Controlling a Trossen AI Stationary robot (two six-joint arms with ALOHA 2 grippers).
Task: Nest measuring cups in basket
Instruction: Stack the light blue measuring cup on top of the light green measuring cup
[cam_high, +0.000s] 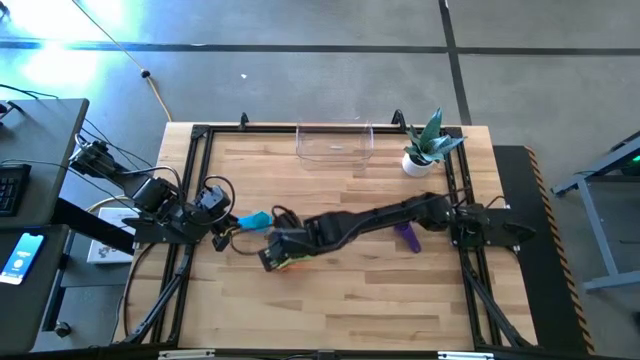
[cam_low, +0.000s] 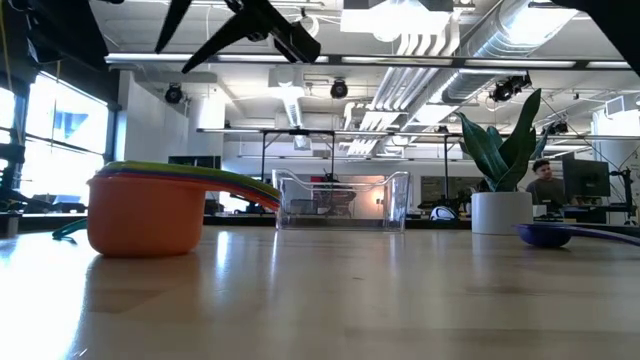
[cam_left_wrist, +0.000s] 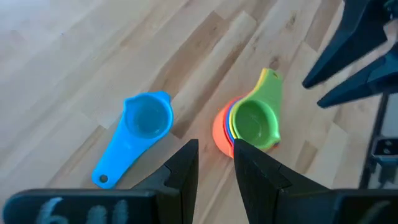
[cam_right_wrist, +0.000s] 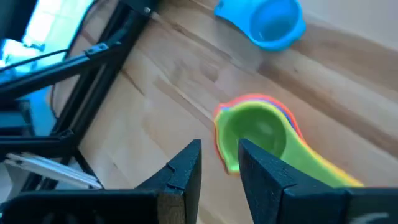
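Pictured on a wooden table (cam_high: 330, 300): a nested stack of measuring cups (cam_left_wrist: 249, 124), green on top and orange outermost, near the left side, well apart from the clear basket (cam_high: 334, 142) at the far edge. Beside the stack, a loose blue cup (cam_left_wrist: 140, 124); farther right, a purple cup (cam_high: 407, 236) alone near the white plant pot (cam_high: 416, 162).

Right gripper (cam_right_wrist: 219, 163) poised above the stack, fingers narrowly parted, grasping nothing. Left gripper (cam_left_wrist: 215, 162) likewise above, slightly parted, empty.

Likely risks: with the jaw gap so narrow, fingers landing on the rim instead of straddling it, tipping or skating the stack; both arms crowding one spot and colliding; blue and purple cups left outside the nest.
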